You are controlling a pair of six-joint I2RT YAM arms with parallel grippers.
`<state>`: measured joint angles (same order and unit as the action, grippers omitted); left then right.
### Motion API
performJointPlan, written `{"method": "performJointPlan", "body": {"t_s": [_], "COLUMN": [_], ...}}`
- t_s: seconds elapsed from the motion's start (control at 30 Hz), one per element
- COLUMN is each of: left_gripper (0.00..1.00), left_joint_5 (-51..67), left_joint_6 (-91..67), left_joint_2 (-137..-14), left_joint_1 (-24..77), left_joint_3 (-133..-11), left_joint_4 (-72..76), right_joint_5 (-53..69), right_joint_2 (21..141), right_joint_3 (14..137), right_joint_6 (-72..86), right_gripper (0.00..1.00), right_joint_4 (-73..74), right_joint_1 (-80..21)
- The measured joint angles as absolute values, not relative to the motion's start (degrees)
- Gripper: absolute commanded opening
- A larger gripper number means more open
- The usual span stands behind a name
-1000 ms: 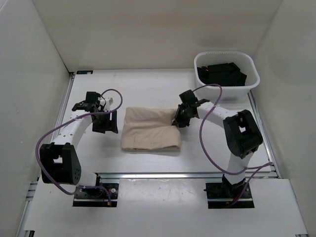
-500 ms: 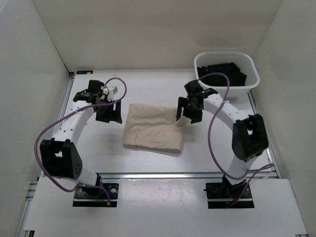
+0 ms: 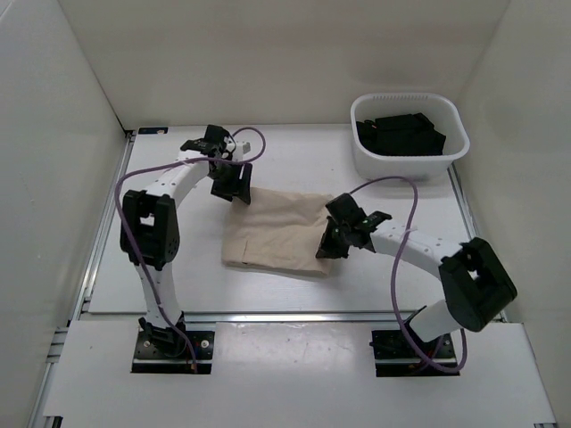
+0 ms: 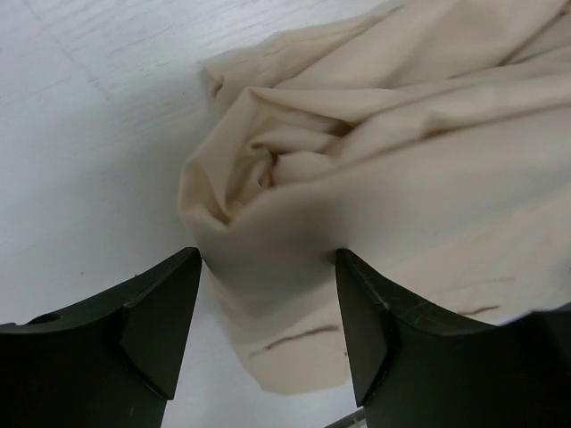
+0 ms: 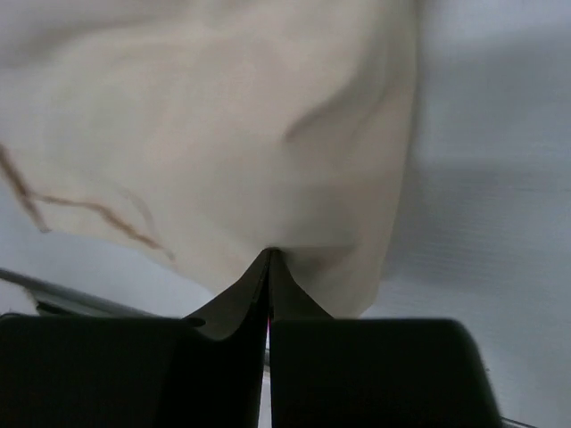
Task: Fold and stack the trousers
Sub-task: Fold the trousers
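While the folded trousers (image 3: 272,234) lie centrally on the table (image 3: 294,147), their bunched far-left corner is straddled by the left gripper (image 4: 268,267), fingers (image 4: 152,321) held wide, and their right edge is pinched between the pressed-together fingers (image 5: 236,308) of the right gripper (image 5: 268,259).

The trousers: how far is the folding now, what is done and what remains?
Done: the trousers lie as a folded rectangle on the table. In hand: the right gripper is shut on their right edge; the left gripper, open, straddles a bunched far-left corner. Left: probably another fold and the stacking.
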<state>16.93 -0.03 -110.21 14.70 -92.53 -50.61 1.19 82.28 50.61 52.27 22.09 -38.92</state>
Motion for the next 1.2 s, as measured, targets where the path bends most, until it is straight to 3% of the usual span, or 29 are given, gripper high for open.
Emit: {"method": "performJointPlan", "body": {"t_s": [0.5,0.67,0.73,0.77,0.8,0.83,0.9,0.93,1.2], "left_gripper": [0.73,0.79,0.80,0.80,0.82,0.83,0.85,1.00,1.00], "left_joint_5": [10.5,9.8,9.9,9.9,9.9,9.9,9.6,9.0,-7.7], "left_joint_6": [-0.1,-0.1,-0.1,-0.1,-0.1,-0.1,-0.1,-0.1,0.0], "left_joint_2": [-119.2,-119.8,-119.8,-119.6,-119.4,-119.0,-117.7,-116.6,-96.3], "left_joint_1": [13.0,11.3,11.0,10.9,10.9,10.9,10.9,10.9,10.9], "left_joint_3": [-92.7,-93.1,-93.3,-93.3,-93.4,-93.7,-94.8,-95.9,-102.8], "left_joint_4": [-48.8,-48.9,-48.8,-48.8,-49.1,-49.3,-49.6,-49.8,-48.5], "right_joint_5": [0.8,0.6,0.9,1.2,1.4,1.5,1.3,0.8,-6.7], "right_joint_2": [91.3,91.3,91.2,91.0,90.6,89.9,87.7,86.5,77.3], "right_joint_3": [49.5,49.5,50.0,50.5,51.2,52.3,55.6,58.5,88.1], "right_joint_6": [53.8,51.2,50.0,49.3,48.7,48.0,45.4,44.1,35.3], "right_gripper": [0.00,0.00,0.12,0.22,0.50,0.68,0.87,0.99,0.99], "right_joint_4": [17.9,18.2,18.9,19.6,20.6,21.9,26.0,29.0,53.1], "right_joint_1": [-35.5,-34.3,-34.1,-34.1,-34.1,-34.1,-34.1,-34.1,-26.0]}}
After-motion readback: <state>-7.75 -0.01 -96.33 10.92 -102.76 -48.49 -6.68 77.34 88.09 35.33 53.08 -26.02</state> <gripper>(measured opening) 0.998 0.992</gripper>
